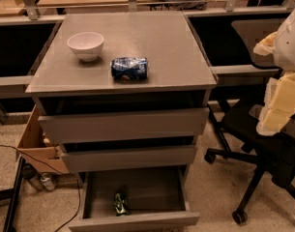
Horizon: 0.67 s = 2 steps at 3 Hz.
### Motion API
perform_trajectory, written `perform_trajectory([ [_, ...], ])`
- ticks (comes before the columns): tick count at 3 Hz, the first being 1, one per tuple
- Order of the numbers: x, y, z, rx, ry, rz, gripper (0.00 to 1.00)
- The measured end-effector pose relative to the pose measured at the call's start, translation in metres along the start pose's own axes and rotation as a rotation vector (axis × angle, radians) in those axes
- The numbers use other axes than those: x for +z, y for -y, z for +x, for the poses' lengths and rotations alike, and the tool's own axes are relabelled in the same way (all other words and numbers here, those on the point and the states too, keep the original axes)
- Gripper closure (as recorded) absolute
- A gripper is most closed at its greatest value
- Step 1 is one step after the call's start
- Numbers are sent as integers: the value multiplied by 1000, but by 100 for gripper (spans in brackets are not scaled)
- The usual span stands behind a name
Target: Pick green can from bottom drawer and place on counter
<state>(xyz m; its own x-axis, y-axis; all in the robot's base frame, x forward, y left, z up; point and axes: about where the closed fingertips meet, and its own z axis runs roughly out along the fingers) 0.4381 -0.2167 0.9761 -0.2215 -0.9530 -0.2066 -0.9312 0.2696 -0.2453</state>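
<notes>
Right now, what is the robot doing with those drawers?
The robot is meant to fetch the green can, but nothing is holding it yet. The can sits in the bottom drawer, which is open, near its front. The gripper hangs at the right edge of the view, above the office chair, far from the can. On the counter are a white bowl and a blue and silver can on its side.

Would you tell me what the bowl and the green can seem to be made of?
Bowl: likely glazed ceramic, perhaps plastic; smooth white sheen. Green can: probably thin metal; silvery glints. Gripper hangs at the right edge, far from it.
</notes>
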Motion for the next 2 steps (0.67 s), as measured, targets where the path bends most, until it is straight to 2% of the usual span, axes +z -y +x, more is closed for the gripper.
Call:
perform_trajectory([
  [1, 0, 0, -1, -1, 1, 2, 0],
  [2, 23, -7, -15, -71, 0, -20, 0],
])
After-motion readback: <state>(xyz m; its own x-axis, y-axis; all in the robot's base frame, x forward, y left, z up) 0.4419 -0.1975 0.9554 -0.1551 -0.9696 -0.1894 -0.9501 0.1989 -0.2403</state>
